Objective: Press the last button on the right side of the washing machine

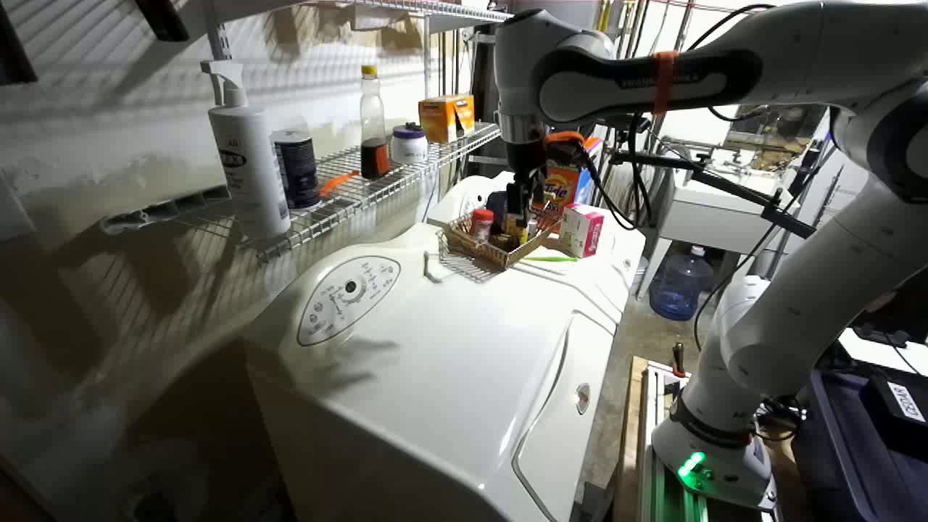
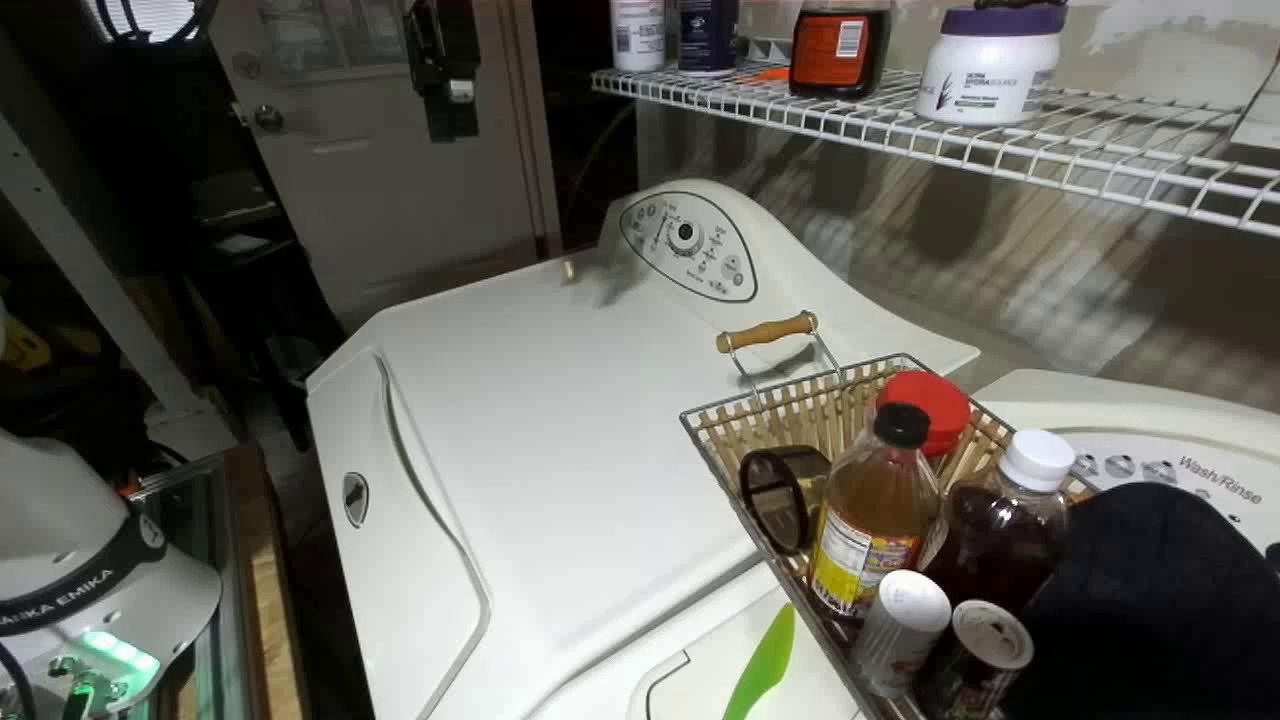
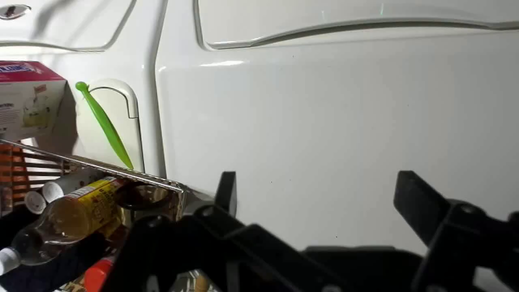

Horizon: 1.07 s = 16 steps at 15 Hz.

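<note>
Shadows stripe the wall (image 1: 130,145), glare streaks the washing machine (image 1: 435,362), and darker corners seem hardly legible.

A pale, stained wall (image 1: 167,163) is catching bright light and long, slatted shadows (image 1: 87,130), with a white wire shelf (image 2: 1060,180) running along it and an upper rack (image 1: 435,9) hanging above. In an exterior view, a white sink (image 1: 703,221) is standing over a grey floor (image 1: 641,333). A greyish door (image 2: 400,190), seen in an exterior view, is showing a round knob (image 2: 267,118) and panes (image 2: 320,30) in its upper part, while the area left of it there is lying mostly in darkness.
</note>
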Available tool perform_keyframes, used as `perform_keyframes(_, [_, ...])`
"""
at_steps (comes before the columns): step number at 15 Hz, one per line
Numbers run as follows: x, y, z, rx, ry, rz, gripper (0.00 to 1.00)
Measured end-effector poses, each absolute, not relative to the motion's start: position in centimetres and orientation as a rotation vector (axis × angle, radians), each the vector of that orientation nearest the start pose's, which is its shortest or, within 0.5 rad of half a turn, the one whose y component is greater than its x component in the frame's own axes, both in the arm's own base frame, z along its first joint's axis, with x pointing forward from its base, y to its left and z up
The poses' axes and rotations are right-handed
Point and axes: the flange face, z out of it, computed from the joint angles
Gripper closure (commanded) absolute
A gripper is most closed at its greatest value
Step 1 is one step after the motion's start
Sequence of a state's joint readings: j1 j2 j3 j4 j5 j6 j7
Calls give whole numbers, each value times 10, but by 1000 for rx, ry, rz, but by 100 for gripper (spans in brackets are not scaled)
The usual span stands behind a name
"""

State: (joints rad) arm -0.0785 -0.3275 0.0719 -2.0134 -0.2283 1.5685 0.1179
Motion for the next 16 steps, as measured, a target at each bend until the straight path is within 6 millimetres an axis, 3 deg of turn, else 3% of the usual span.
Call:
perform_keyframes(5, [443,-23,583,-3381,194,179,0])
perform_keyframes(8, [451,-12,578,-3323,147,134,0])
perform_keyframes(9, [457,-7,574,-3288,125,106,25])
perform_keyframes(10, [465,-1,569,-3250,107,76,26])
perform_keyframes(13, [496,11,543,-3160,91,-9,50])
perform_keyframes(16, [533,17,504,-3113,69,-102,70])
